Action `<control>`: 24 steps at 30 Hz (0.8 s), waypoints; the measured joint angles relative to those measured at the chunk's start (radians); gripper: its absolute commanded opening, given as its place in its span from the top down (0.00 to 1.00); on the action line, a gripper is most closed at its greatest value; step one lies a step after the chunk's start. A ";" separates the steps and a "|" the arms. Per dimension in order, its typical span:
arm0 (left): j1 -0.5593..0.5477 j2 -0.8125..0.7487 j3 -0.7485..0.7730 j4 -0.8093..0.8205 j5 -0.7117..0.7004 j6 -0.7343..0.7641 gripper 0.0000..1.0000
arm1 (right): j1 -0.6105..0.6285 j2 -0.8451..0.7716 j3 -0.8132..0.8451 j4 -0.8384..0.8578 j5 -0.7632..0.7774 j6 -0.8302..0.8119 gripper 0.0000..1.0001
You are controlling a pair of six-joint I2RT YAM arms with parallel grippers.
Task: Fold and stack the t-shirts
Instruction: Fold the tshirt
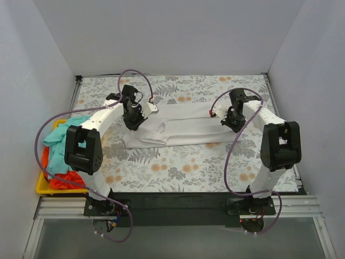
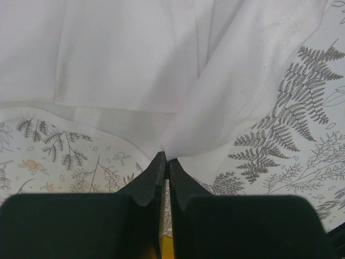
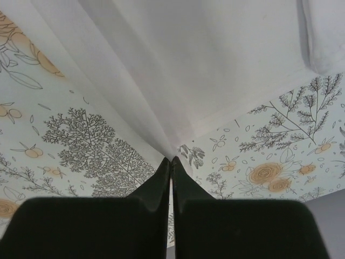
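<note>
The white t-shirt (image 1: 178, 131) lies as a long folded band across the middle of the floral table cover. My left gripper (image 1: 132, 125) is shut on its left end; in the left wrist view the gripper (image 2: 165, 157) pinches a lifted corner of the white t-shirt (image 2: 161, 65). My right gripper (image 1: 226, 121) is shut on the right end; in the right wrist view the gripper (image 3: 171, 159) pinches a raised fold of the white t-shirt (image 3: 188, 65). A teal t-shirt (image 1: 60, 135) and an orange-red t-shirt (image 1: 59, 178) lie crumpled in the yellow tray.
The yellow tray (image 1: 43, 187) sits at the table's left edge, beside the left arm. White walls close in the table on the left, back and right. The floral table cover (image 1: 183, 167) shows in front of the white shirt.
</note>
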 measured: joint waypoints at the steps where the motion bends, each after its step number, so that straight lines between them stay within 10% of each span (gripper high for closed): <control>1: 0.001 0.016 0.018 0.002 0.000 0.003 1.00 | 0.000 0.019 0.015 0.000 0.002 -0.002 0.99; 24: 0.038 0.157 0.137 0.009 0.010 0.034 1.00 | -0.029 0.153 0.150 -0.005 0.023 -0.037 0.99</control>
